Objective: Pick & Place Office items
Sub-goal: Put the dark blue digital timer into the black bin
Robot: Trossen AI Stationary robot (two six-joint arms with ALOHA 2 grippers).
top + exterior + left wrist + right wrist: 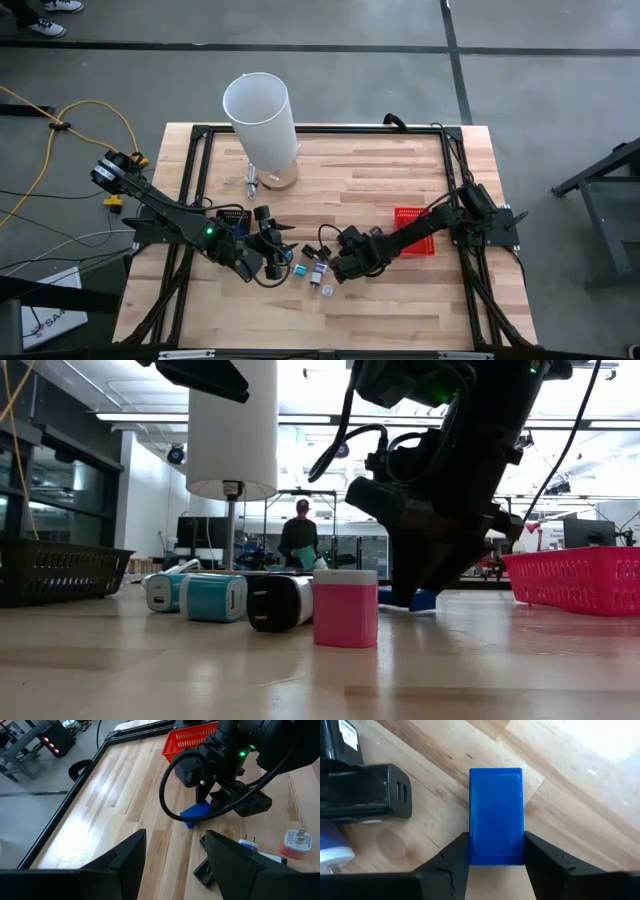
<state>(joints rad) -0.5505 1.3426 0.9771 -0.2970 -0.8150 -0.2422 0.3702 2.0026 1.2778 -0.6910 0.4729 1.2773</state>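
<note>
A small blue block (496, 815) lies on the wood table between the fingers of my right gripper (496, 851), which is shut on it near the table's middle (333, 270). The block also shows in the left wrist view (196, 811) and the low view (422, 600). My left gripper (175, 855) is open and empty just left of it (283, 245). Beside them lie a black charger (370, 790), a teal charger (215, 598), another black piece (278, 603) and a pink-and-white cylinder (345, 608). My right gripper pinches the blue block's two long sides at its near end (495, 857) between its two fingers (455, 855). The fingers come slanting down from the table's right and lie along the block. The block is low at the table; whether it is lifted clear I cannot tell.
The red mesh basket (415, 230) stands on the table to the right, behind my right arm. A tall white cylinder (262, 125) stands at the far middle. A dark mesh basket (60, 570) stands at the left. A person (300, 540) stands far behind the table.
</note>
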